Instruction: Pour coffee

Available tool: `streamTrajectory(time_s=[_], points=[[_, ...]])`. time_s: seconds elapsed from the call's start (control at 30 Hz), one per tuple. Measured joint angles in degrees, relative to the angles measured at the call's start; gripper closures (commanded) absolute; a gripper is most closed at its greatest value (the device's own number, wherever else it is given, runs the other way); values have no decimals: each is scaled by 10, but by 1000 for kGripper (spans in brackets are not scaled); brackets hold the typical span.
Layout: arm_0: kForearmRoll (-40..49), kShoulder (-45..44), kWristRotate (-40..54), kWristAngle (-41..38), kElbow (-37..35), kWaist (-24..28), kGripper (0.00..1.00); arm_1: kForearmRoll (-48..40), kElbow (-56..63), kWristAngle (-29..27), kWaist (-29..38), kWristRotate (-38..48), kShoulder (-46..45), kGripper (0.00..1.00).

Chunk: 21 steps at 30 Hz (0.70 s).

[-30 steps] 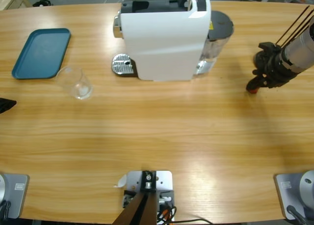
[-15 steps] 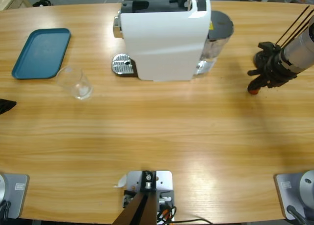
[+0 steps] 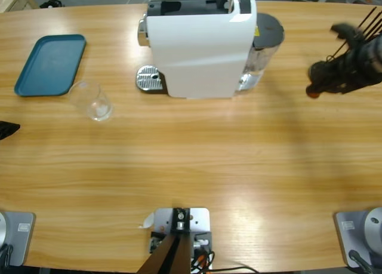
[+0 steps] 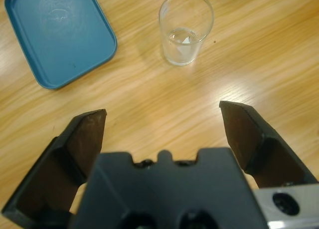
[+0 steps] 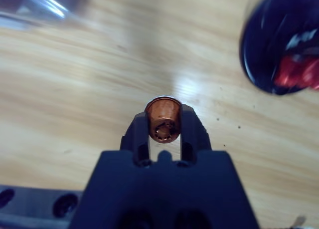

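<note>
1. Two grippers, in opposite states. In its own wrist view the left gripper (image 4: 162,114) has its jaws spread wide with nothing between them, hanging above the wooden table (image 3: 197,160).
2. Just ahead of those jaws stands the clear glass tumbler (image 4: 185,28), upright and well apart from them, beside the blue tray (image 4: 57,34). It looks empty or nearly so, and I cannot make out any coffee in it.
3. The right gripper (image 5: 163,126) is clamped on a small copper-orange capsule (image 5: 162,120), held off the table surface.
4. In the high view that gripper (image 3: 319,83) is at the table's right side, well apart from the white coffee machine (image 3: 200,44).
5. Progress, as a judgement: early. The capsule is picked up but not loaded, the tumbler is not under the spout by the metal drip grid (image 3: 149,79), and nothing is brewed or poured.
6. Hard to read: the dark round object (image 5: 281,44) with red inside is blurred, and the left arm is almost wholly cut off in the high view.
</note>
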Motion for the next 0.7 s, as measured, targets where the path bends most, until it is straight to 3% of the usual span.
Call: streamTrajectory(time_s=[0.17, 0.33, 0.5, 0.7], points=[[0, 0, -1, 0, 1, 0, 13, -1, -41, 113, 21, -21, -90, 1000], [0, -3, -5, 0, 3, 0, 13, -33, -125, 228, 96, -25, -107, 1000], [0, -12, -7, 0, 7, 0, 13, -78, -233, 305, 163, -33, -67, 1000], [0, -24, -9, 0, 10, 0, 13, -138, -292, 363, 179, -35, 25, 1000]])
